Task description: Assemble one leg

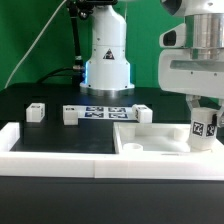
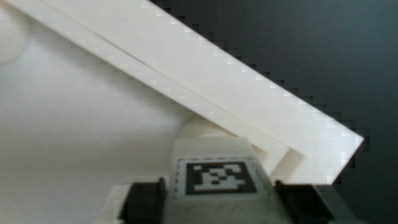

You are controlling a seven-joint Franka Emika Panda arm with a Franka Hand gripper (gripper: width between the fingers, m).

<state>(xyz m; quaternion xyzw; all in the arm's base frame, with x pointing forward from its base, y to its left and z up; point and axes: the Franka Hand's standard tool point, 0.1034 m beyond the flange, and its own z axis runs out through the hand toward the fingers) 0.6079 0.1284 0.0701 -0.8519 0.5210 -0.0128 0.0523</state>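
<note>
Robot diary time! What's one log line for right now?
gripper: shut on leg | leg: upright, over white tray part | contact: cannot tell

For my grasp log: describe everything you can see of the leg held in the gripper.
The leg is a small white block, plastic by its look, taller than wide, with black-and-white square tags on more than one face. It stands about upright, clamped between the dark fingers of the gripper. It sits low in the white tray-like part, beside a corner of its raised rim, on the exterior view's right. Whether its underside touches the tray cannot be told.
</note>
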